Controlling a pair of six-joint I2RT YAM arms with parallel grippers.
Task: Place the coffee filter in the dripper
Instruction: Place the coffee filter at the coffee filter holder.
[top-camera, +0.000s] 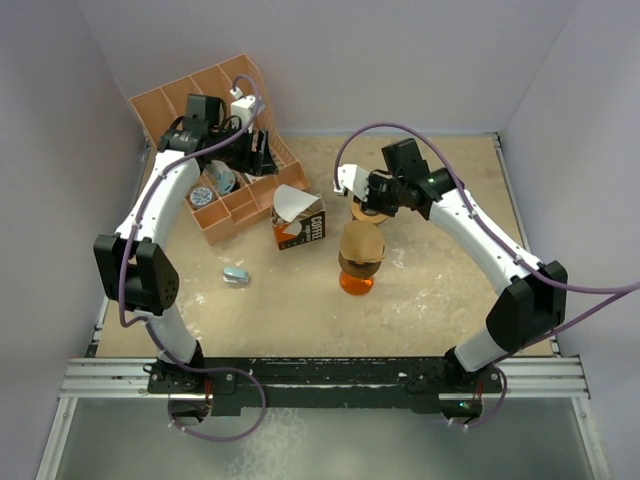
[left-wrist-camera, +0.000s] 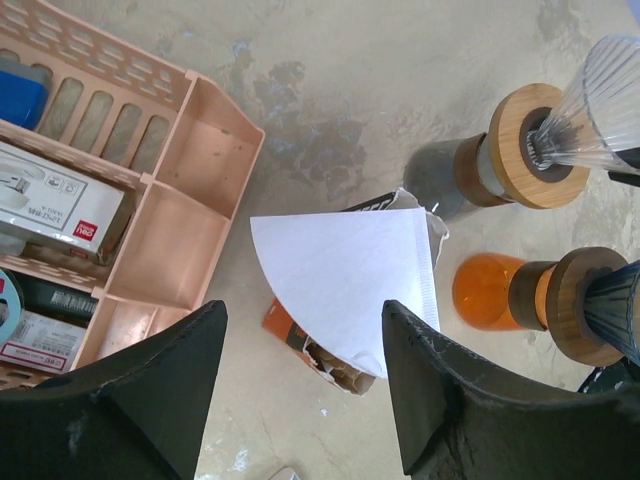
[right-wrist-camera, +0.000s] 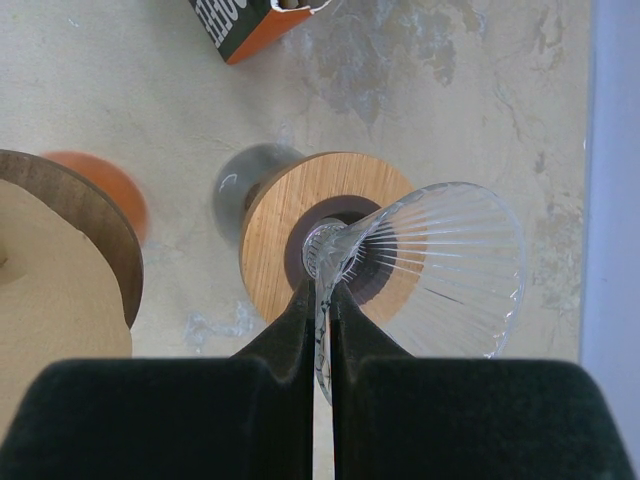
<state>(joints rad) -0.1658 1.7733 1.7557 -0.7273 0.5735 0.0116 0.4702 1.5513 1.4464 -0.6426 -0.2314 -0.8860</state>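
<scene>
Left wrist view: my left claw (left-wrist-camera: 300, 325) hangs open over the coffee filter (left-wrist-camera: 345, 270), untouched in its box (left-wrist-camera: 283, 325), while my right claw (right-wrist-camera: 322, 305) pinches the clear dripper (right-wrist-camera: 450, 260) by its rim (nothing placed yet).

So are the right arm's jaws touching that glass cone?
Touching. The right wrist view shows the right gripper, jaws shut, pinching the glass dripper by its rim.
</scene>
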